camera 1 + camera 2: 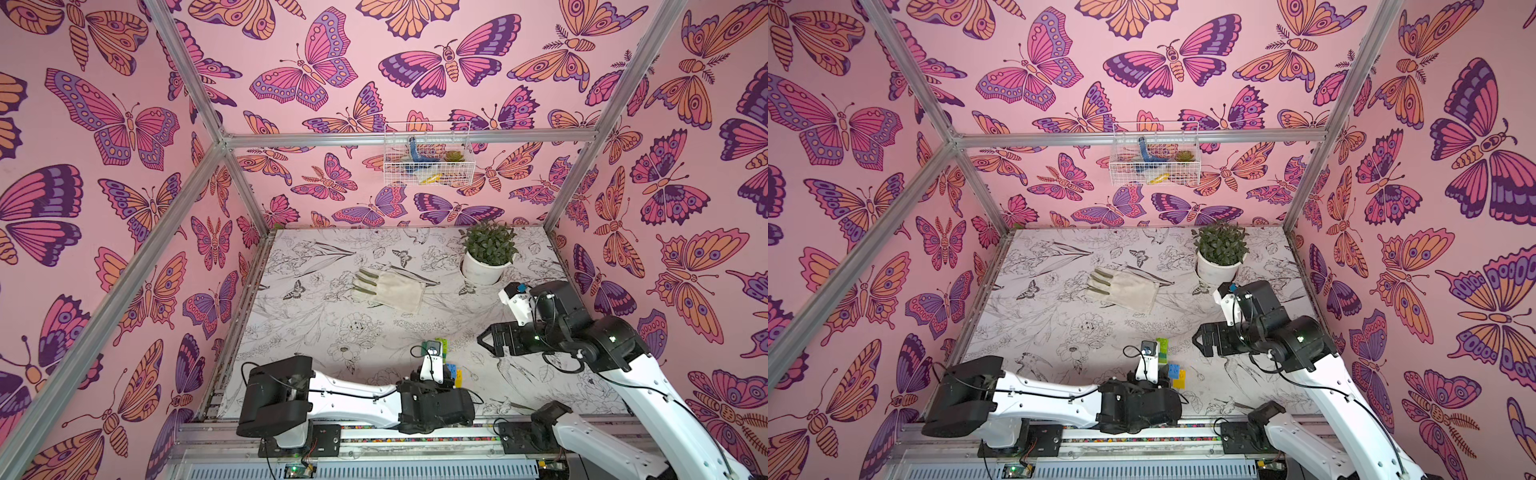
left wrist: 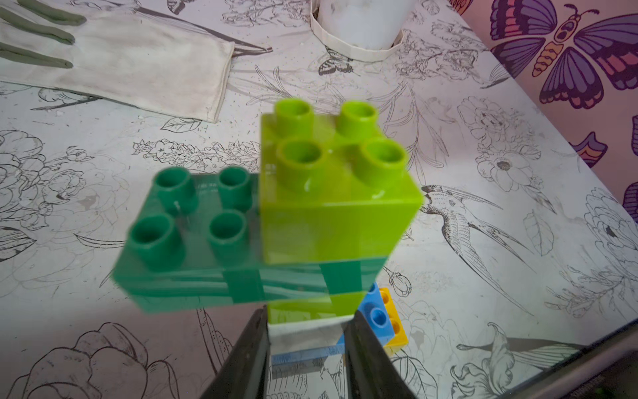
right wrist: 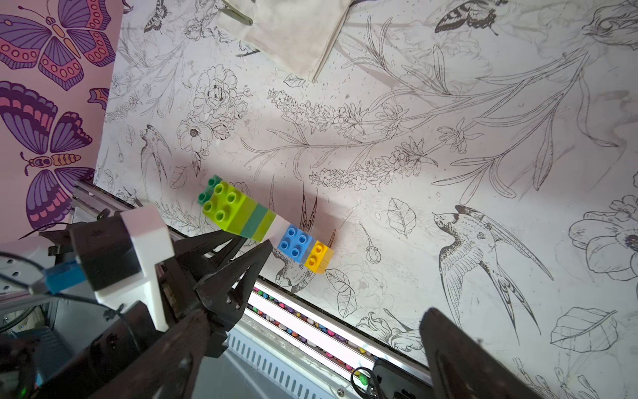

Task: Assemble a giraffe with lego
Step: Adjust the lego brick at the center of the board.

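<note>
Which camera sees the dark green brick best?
The left wrist view: the dark green brick is close and big, four studs clear. The right wrist view shows it small; both top views barely show it.

On the flower-printed white worktop (image 1: 1025, 316), a small brick giraffe (image 1: 1163, 357) — lime, dark green, blue and yellow studded plastic blocks — shows just beside the black-and-white left arm (image 1: 1050, 395), whose jaws hide behind its wrist camera (image 1: 1148, 350). The matching right arm (image 1: 1304, 343) holds its jaws wide apart, near the giraffe but clear of it. Farther back lie a cream fabric glove (image 1: 1125, 289) and a white-potted green plant (image 1: 1221, 253).
</note>
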